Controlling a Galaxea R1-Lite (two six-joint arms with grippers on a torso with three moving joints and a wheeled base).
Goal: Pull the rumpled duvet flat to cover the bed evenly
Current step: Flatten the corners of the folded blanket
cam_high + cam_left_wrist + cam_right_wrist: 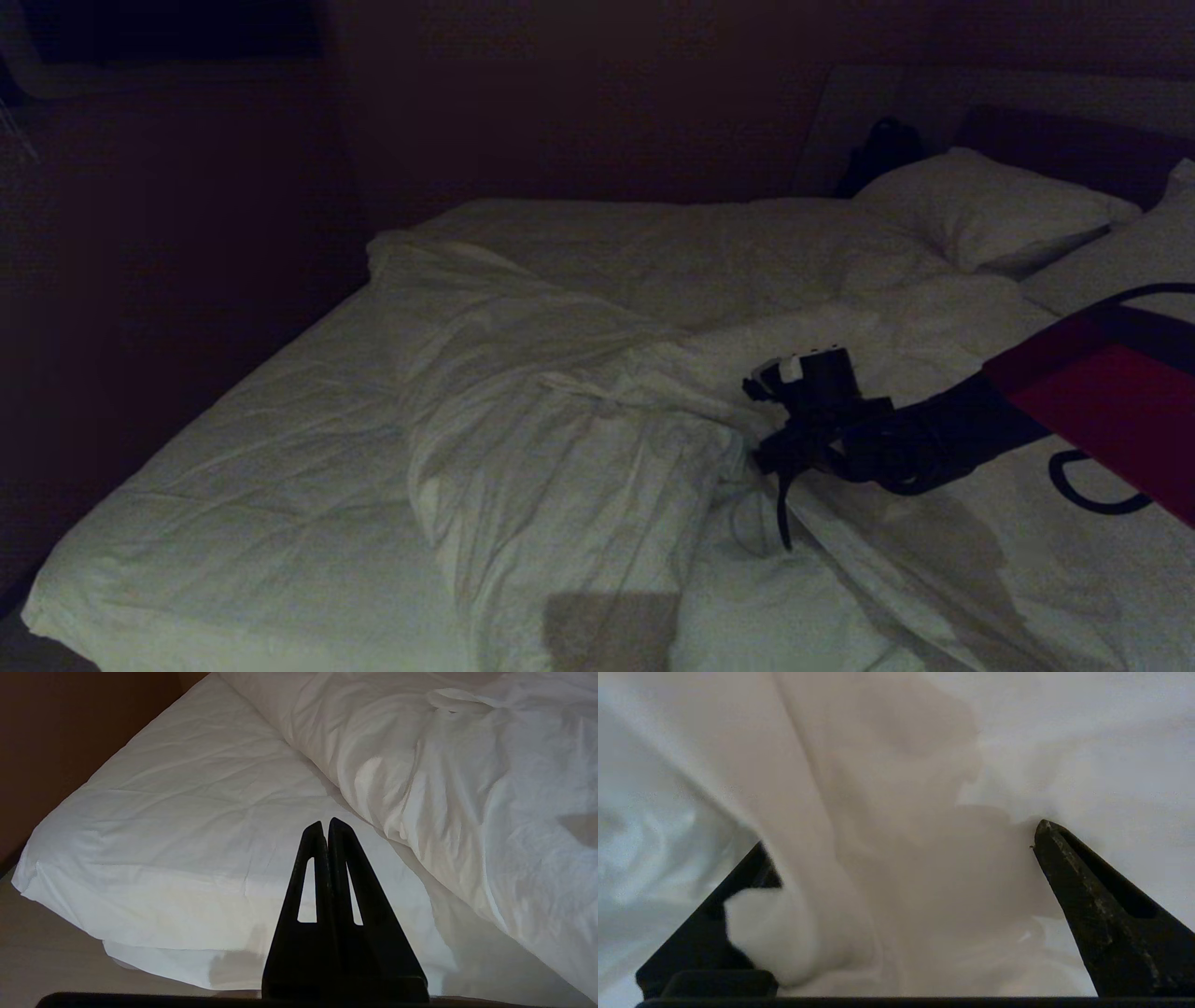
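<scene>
across the bed [233, 485] the duvet [560, 439] lay bunched toward 3 o'clock — unspread; right gripper [896, 858] gaped over a fold, left gripper [325, 826] closed, empty.

Two white pillows sit up at the far end. The nearer-to-centre pillow [980, 207] is plump and a little dented, lying tilted with one corner toward the middle. The second pillow [1134, 252] lies just beside it at the right edge of the head view and is only partly visible. Behind the first pillow a small dark object [882, 149] stands against a pale panel [873, 107]; it is too dim to tell what it is. A dark reddish-brown wall [560, 103] runs along the back and continues down the left side. At the upper left a pale-framed dark shape [140, 47] hangs on that wall. In the left wrist view a strip of beige floor [42, 952] shows in the lower corner.
</scene>
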